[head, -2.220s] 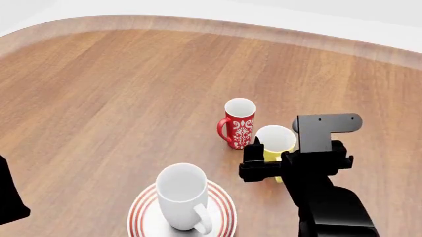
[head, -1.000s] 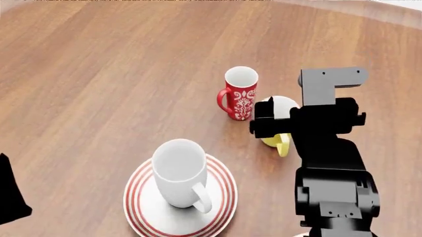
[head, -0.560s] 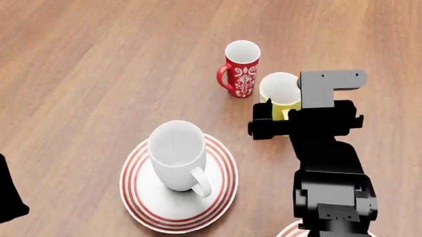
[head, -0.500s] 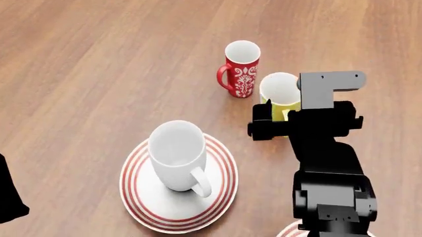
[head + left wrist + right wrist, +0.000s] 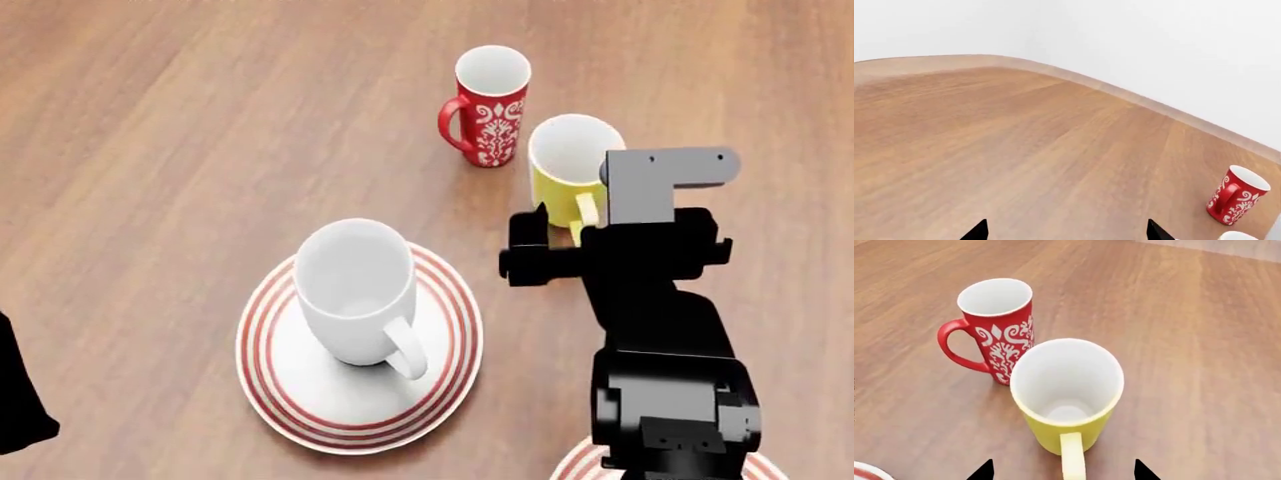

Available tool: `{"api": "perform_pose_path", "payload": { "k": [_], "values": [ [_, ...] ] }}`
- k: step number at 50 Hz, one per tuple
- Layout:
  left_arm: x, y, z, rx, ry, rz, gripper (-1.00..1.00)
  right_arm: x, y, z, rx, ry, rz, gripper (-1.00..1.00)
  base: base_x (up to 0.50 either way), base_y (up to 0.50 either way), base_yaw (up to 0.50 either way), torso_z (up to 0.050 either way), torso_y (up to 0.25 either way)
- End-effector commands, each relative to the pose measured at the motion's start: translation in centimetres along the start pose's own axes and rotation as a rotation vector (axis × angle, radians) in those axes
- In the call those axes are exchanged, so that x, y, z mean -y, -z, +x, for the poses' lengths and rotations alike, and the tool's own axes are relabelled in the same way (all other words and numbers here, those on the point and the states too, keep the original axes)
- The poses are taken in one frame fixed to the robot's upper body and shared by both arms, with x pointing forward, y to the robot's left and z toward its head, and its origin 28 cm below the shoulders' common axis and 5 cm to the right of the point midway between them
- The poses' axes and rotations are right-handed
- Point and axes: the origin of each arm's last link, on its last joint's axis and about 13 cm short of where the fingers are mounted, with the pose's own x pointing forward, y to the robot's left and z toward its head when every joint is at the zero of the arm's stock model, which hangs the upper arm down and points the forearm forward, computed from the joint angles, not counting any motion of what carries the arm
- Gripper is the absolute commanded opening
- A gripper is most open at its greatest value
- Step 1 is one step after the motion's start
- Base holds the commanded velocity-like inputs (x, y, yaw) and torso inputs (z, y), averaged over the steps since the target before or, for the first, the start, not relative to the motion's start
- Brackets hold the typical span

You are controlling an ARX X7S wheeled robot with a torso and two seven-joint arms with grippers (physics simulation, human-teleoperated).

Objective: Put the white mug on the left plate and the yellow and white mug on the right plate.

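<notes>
The white mug [image 5: 350, 290] stands upright on the left plate [image 5: 274, 385], its handle toward me. Beyond my right gripper [image 5: 567, 230] the yellow and white mug [image 5: 574, 165] stands upright on the table, handle pointing at the gripper. In the right wrist view the yellow and white mug [image 5: 1067, 390] fills the middle. Its handle [image 5: 1073, 460] reaches between the spread fingertips of my right gripper [image 5: 1062, 472], which is open and not touching it. Only a rim of the right plate [image 5: 577, 466] shows under my right arm. My left gripper [image 5: 1067, 234] hangs open over bare wood.
A red mug [image 5: 487, 90] with a white pattern stands just left of and behind the yellow one, close to it. The red mug [image 5: 997, 325] has its handle turned away from the yellow mug. The curved far table edge [image 5: 1134, 95] meets a white wall.
The head view has tilted down, so the mugs sit higher in it and the right plate's rim now shows. The yellow mug's handle now shows in front of the right gripper.
</notes>
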Motion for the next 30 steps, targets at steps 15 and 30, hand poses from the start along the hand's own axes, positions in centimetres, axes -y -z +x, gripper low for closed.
{"api": "perform_pose_path", "payload": {
  "k": [15,30],
  "values": [
    [0.04,0.01,0.01,0.012,0.002,0.003,1.0,0.48,-1.52,0.19,0.097,0.016,0.002,1.0,0.0,0.0,0.0,0.0,0.0],
    [0.11,0.0,-0.17,0.001,0.021,0.0,1.0,0.31,-1.3,0.19,0.086,0.007,0.007,1.0,0.0,0.0,0.0,0.002,-0.121]
  ]
}}
